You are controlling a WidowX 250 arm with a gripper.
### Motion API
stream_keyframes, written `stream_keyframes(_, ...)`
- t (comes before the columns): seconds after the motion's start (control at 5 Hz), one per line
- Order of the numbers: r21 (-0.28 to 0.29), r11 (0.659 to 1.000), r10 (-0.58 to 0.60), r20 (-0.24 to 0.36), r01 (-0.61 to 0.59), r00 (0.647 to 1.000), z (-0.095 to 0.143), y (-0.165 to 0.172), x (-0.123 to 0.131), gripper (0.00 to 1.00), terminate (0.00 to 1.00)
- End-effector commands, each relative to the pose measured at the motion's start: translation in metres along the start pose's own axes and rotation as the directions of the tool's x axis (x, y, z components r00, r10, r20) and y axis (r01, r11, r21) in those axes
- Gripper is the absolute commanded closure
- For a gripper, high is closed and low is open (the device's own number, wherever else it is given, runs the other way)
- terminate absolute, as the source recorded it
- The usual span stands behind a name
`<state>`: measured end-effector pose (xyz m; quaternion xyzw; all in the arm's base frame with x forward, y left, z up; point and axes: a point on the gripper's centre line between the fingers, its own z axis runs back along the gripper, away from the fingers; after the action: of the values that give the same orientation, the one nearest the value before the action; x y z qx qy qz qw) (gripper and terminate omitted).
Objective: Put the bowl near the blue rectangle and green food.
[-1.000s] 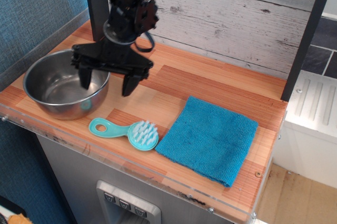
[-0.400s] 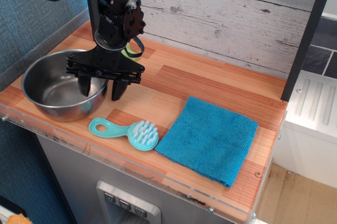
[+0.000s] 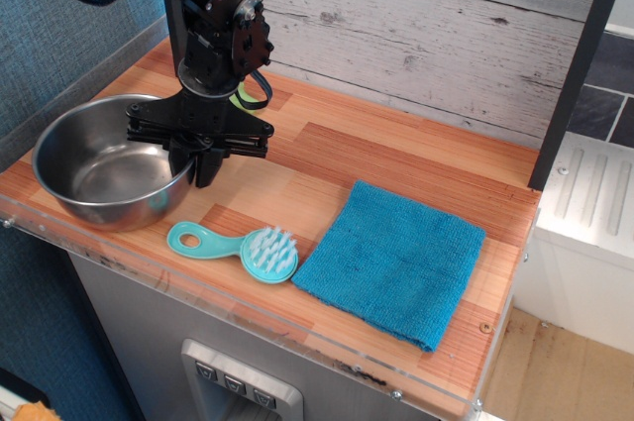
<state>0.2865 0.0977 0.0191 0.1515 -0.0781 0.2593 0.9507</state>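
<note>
- The stainless-steel bowl (image 3: 104,163) sits at the left front end of the wooden counter (image 3: 396,158), nothing visible inside it (only reflections).
- The black tool (image 3: 203,165) has its fingers pinched together on the bowl's right rim.
- A sliver of green food (image 3: 241,97) shows behind the tool.
- A teal brush (image 3: 238,247) lies just in front of the bowl.
- The blue terry towel (image 3: 391,261) lies flat further right, well apart from the bowl.

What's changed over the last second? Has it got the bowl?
The gripper moved down and its fingers, spread a second ago, have closed on the right rim of the bowl; it looks gripped. The bowl slid slightly left. The blue towel and teal brush stayed put; the green food peeks out behind the arm.
</note>
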Motion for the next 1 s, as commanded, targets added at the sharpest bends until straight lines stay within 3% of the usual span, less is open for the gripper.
stream_keyframes(0.0,-0.051,0.999,0.019,0.038,-0.017,0.999,0.017,0.003,0.004,1.0,0.0)
stream_keyframes(0.4,-0.068,0.997,-0.013,0.162,0.024,0.987,0.064,0.006,0.025,1.0,0.0)
stream_keyframes(0.8,-0.141,0.982,-0.087,0.268,0.129,0.96,0.106,-0.036,0.038,1.0,0.0)
